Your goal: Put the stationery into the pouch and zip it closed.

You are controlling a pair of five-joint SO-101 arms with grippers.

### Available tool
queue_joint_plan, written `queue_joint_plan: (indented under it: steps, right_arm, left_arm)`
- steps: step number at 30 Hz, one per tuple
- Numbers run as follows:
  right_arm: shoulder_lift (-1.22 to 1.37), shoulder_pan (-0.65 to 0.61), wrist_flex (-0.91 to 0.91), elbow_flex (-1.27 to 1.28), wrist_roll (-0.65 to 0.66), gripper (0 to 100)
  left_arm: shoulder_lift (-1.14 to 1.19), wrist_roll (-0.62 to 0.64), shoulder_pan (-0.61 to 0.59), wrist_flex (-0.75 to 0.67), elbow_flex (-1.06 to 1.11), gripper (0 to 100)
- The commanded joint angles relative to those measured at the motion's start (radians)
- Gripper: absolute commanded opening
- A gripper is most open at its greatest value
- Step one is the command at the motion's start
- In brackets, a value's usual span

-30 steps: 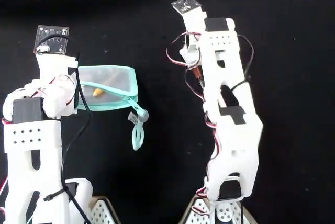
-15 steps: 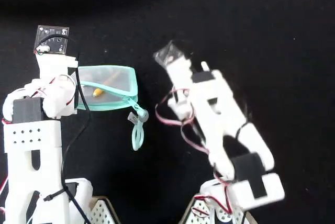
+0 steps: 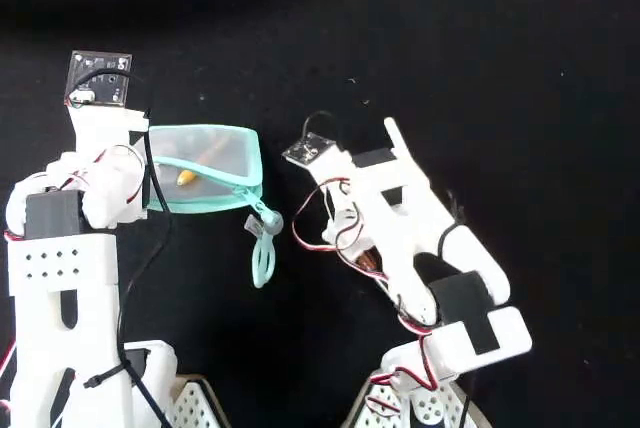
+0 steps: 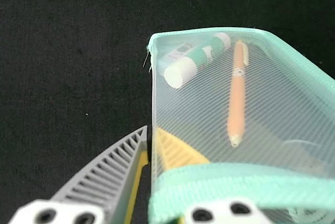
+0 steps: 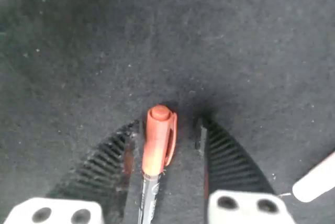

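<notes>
The teal mesh pouch (image 3: 205, 168) lies on the black mat with its mouth toward the middle and its zip pull strap (image 3: 262, 248) trailing toward the front. My left gripper (image 4: 149, 140) is shut on the pouch's (image 4: 251, 109) edge. Through the mesh I see an orange pen (image 4: 236, 98) and a white and green glue stick (image 4: 191, 62) inside. Right of the pouch, my right gripper (image 5: 167, 130) points down at the mat. It is open around a red-capped pen (image 5: 158, 140), not yet holding it, and a small gap shows beside the cap. The right arm (image 3: 400, 228) covers that gripper from above.
A white rod-shaped thing (image 3: 395, 138) sticks out beside the right arm, and its rounded end (image 5: 314, 182) shows next to the gripper; I cannot tell what it is. Black mat (image 3: 520, 98) stretches to the far and right sides.
The right arm has pulled back from the far side and swung left toward the pouch's mouth, folding lower over the mat. The left arm and the pouch have stayed put.
</notes>
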Motion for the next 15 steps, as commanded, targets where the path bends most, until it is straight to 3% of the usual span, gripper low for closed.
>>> queue_joint_plan:
  steps: [1, 4, 7, 11, 15]
  right_arm:
    - [0.042, -0.008, 0.003, 0.007, 0.009, 15.4]
    - [0.058, -0.008, 0.003, 0.007, 0.009, 11.9]
    - [0.053, -0.008, 0.003, 0.007, 0.009, 0.5]
    - [-0.01, -0.008, 0.011, 0.012, 0.009, 1.4]
    - [-0.234, -0.009, 0.038, 0.064, 0.009, 1.2]
  left_arm:
    - [0.011, -0.008, -0.005, -0.026, 0.008, 3]
    - [0.011, -0.008, -0.005, -0.023, 0.007, 3]
    - [0.011, -0.008, -0.005, -0.021, 0.007, 3]
    - [0.011, -0.008, -0.005, -0.02, 0.007, 3]
    - [0.011, -0.008, -0.005, -0.02, 0.007, 3]
